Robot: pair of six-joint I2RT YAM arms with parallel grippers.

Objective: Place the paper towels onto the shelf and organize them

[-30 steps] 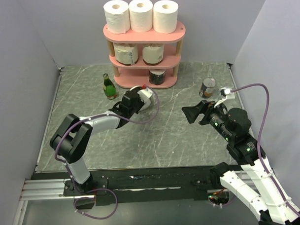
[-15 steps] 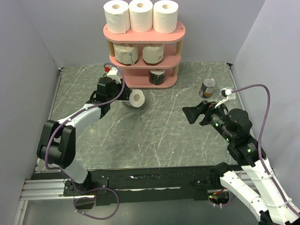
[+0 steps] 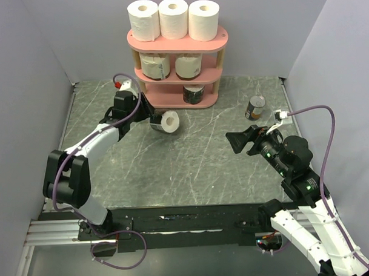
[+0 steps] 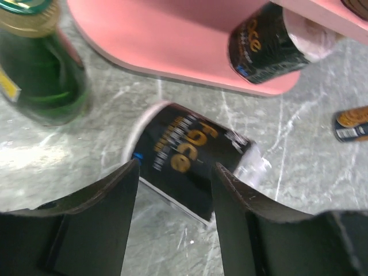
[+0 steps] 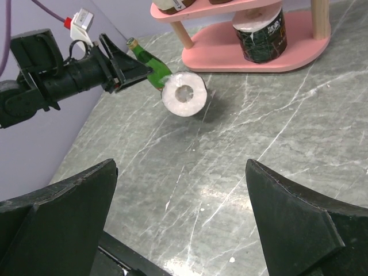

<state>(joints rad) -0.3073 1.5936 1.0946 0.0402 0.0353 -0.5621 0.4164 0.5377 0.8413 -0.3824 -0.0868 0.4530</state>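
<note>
Roll (image 3: 166,121), dark-labelled, lying on side on table (image 3: 191,168), just before shelf (image 3: 223,35) bottom tier. Left gripper (image 4: 175,169) jaws apart astride roll; contact cannot be told. Right gripper (image 3: 236,139) spread wide, empty, well apart from roll

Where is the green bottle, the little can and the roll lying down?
Bottle (image 4: 43,80): left wrist view, green body.
Can (image 3: 254,107): top view, its side.
Roll (image 4: 184,156): left wrist view, dark label.

I see bottom board (image 3: 171,102) free left of standing roll (image 3: 194,93); lying roll (image 3: 166,121), bottle (image 4: 40,75) crowd that approach; can (image 3: 254,107) well right.
</note>
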